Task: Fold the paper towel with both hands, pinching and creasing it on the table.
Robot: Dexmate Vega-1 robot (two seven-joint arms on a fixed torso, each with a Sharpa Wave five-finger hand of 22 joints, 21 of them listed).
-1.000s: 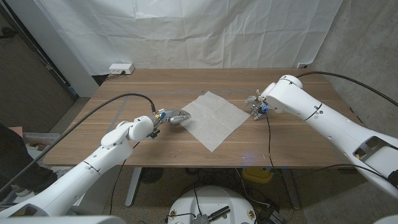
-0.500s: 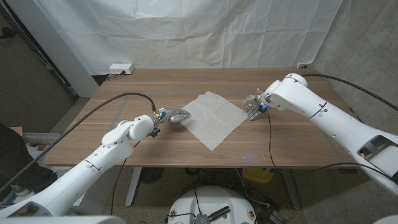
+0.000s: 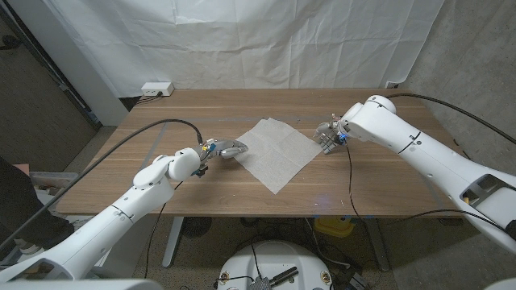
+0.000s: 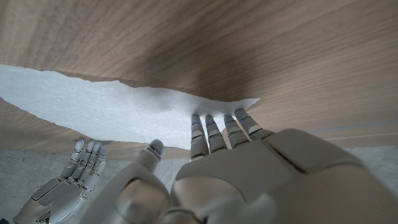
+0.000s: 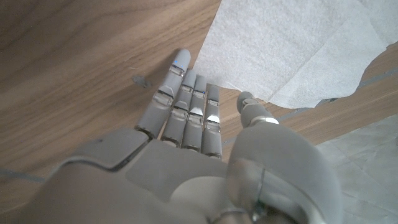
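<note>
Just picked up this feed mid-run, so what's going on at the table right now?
The robot is setting up to fold a paper towel lying flat and unfolded on the wooden table. The left hand is at the towel's left corner, fingertips at its edge. The right hand is beside the right corner, fingers partly curled, apparently just off the sheet. Neither hand holds anything, and no pinch or crease is made yet.

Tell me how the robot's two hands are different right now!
The left hand has its fingers reaching the paper towel at its corner, while the right hand sits beside the towel's opposite corner with its fingers over bare wood. Both hold nothing, the left with fingers stretched out straight, the right with fingers partly curled.
</note>
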